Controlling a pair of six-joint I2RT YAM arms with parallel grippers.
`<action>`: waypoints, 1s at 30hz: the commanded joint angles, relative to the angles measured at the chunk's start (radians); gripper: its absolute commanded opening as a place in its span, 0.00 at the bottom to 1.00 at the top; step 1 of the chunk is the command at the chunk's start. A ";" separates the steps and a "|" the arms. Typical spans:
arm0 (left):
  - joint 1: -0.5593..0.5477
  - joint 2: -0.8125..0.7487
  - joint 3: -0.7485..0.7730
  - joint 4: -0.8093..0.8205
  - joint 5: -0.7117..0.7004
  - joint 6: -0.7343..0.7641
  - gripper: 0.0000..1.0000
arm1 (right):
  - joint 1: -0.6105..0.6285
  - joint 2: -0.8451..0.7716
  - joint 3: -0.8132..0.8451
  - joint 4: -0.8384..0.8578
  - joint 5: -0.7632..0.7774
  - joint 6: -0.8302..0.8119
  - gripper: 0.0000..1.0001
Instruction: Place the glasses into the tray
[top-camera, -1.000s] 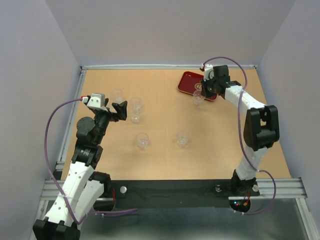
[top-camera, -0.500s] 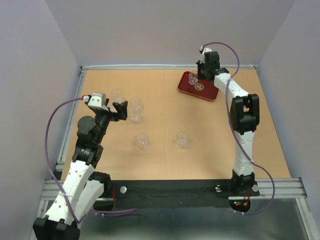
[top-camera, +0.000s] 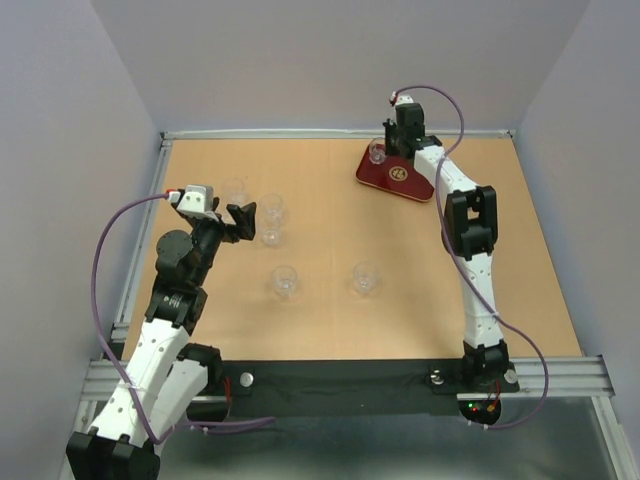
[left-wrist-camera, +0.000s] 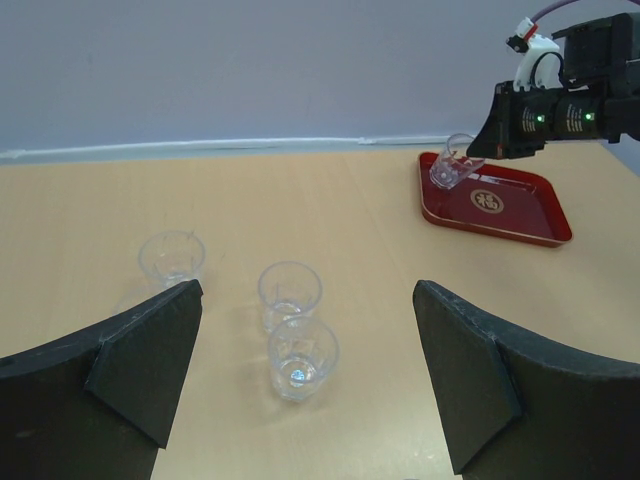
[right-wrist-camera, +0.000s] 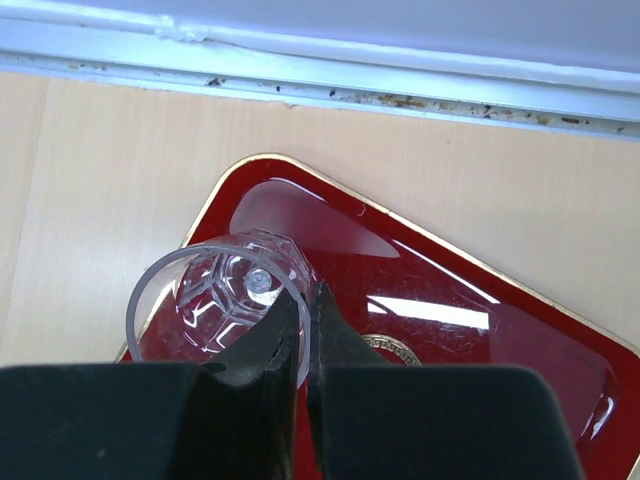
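The dark red tray (top-camera: 415, 186) lies at the far right of the table. My right gripper (top-camera: 386, 148) is shut on the rim of one clear glass (top-camera: 377, 153), one finger inside it and one outside, and holds it tilted over the tray's far left corner. In the right wrist view the gripper (right-wrist-camera: 305, 292) pinches the wall of that glass (right-wrist-camera: 215, 290) above the tray (right-wrist-camera: 450, 265). Several more glasses stand on the table, among them a close pair (top-camera: 271, 208) (top-camera: 270, 233). My left gripper (top-camera: 240, 218) hovers open just left of that pair, with the nearer glass (left-wrist-camera: 302, 355) ahead between its fingers.
Two glasses (top-camera: 284, 280) (top-camera: 365, 277) stand mid-table and one (top-camera: 234, 190) near the left edge. A metal rail (right-wrist-camera: 300, 75) and the back wall run right behind the tray. The right arm (top-camera: 470, 230) stretches along the table's right side.
The right arm has carried the glass from the tray's near edge up to its far left corner. The left arm has not moved.
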 joint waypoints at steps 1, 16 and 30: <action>-0.007 -0.001 0.049 0.043 0.012 0.015 0.99 | 0.007 0.003 0.062 0.076 0.039 -0.004 0.02; -0.008 0.010 0.047 0.049 0.058 0.026 0.99 | 0.007 0.013 0.080 0.096 0.004 -0.031 0.46; -0.030 0.054 0.046 0.090 0.251 0.021 0.98 | 0.006 -0.349 -0.210 0.100 -0.085 -0.164 0.53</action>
